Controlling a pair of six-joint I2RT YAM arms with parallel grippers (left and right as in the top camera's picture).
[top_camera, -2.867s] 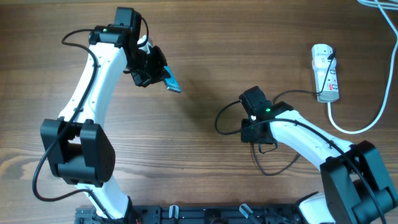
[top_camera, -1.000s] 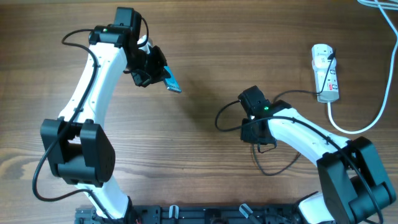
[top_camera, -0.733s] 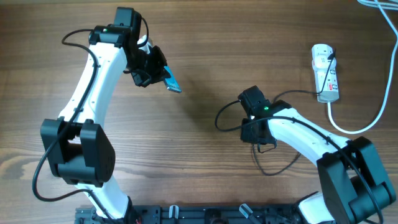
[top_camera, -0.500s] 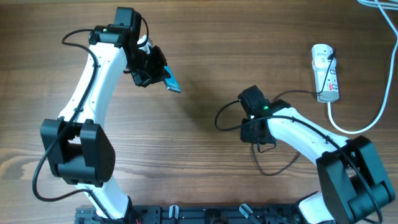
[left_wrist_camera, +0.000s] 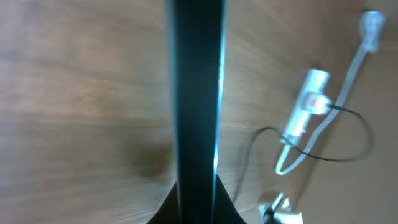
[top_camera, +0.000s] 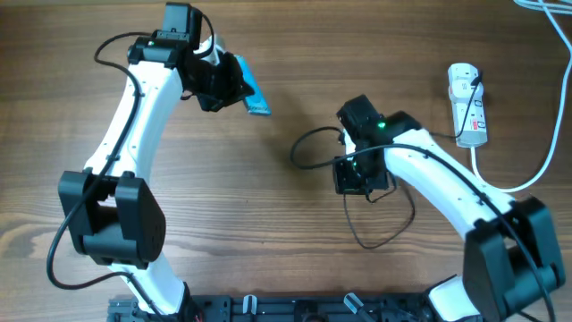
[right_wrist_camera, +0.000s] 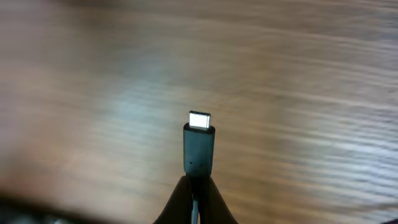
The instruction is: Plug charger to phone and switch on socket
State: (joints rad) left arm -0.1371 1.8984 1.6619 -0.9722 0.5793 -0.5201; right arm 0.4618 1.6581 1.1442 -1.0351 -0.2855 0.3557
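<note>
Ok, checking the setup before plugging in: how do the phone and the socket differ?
The phone is held up by the left gripper; the socket lies flat on the table, no gripper on it. The phone shows a teal face; the socket is white with red marks. Both are slim and elongated.

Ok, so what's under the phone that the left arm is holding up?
Only bare wooden table shows below the phone, which the left gripper holds clear of it. The strip directly behind the phone's edge is covered.

One phone (top_camera: 254, 91), one charger (right_wrist_camera: 199, 149), one socket (top_camera: 468, 107), one white cord (top_camera: 509, 190)
</note>
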